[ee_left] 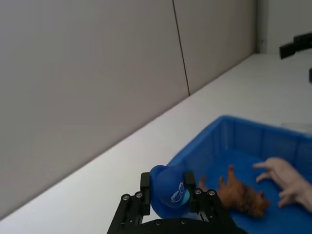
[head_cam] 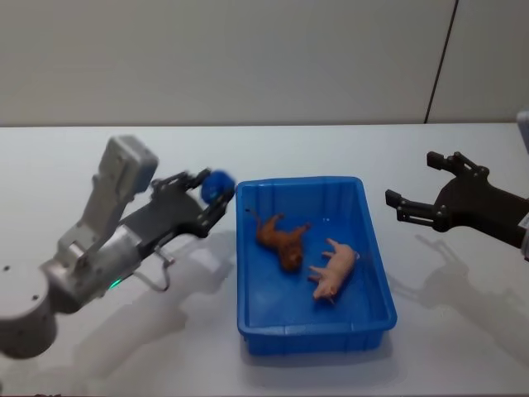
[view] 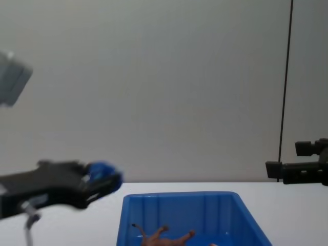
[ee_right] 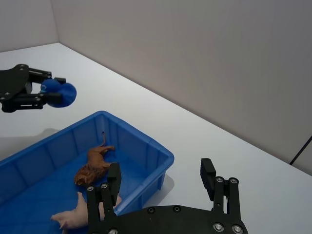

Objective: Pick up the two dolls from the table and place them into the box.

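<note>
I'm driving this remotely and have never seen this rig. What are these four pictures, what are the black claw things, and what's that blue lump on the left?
It is a two-armed robot; each black claw is a tool at an arm's end. One picture looks down from its head, one looks across the table from its chest, and one comes from each wrist. On the white table stands a blue box. Inside lie an orange-brown animal doll and a pale pink doll, side by side. The left tool hangs just left of the box's far corner, above the table, shut on a small blue rounded object. The right tool hovers open to the right of the box, holding nothing.
</note>
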Controlling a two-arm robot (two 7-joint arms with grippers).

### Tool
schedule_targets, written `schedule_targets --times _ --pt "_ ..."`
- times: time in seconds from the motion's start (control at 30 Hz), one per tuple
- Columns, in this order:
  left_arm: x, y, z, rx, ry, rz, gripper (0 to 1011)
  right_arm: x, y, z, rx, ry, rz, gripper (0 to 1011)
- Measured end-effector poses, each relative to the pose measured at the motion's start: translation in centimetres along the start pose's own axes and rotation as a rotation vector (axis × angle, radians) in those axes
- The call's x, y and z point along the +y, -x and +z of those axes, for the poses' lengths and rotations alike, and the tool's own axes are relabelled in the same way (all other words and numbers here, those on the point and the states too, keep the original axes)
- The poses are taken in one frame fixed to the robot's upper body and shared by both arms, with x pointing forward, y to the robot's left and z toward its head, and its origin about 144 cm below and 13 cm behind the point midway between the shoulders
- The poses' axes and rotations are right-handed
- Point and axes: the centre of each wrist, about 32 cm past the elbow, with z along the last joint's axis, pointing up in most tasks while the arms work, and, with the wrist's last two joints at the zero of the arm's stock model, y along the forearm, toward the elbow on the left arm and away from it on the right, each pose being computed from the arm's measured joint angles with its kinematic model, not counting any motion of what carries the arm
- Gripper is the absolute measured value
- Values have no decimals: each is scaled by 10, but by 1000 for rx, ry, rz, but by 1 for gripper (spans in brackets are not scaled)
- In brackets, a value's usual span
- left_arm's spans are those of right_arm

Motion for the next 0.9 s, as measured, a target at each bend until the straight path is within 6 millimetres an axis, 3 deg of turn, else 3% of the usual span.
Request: schedule_targets --times 0.37,0.7,0.9 --pt "-46 18 26 5 130 -94 378 0 0 0 0 0 0 1001" --pt "-77 38 35 37 176 -191 752 0 0 0 0 0 0 1001" --pt "-83 42 37 42 184 -214 897 0 0 0 0 0 0 1001"
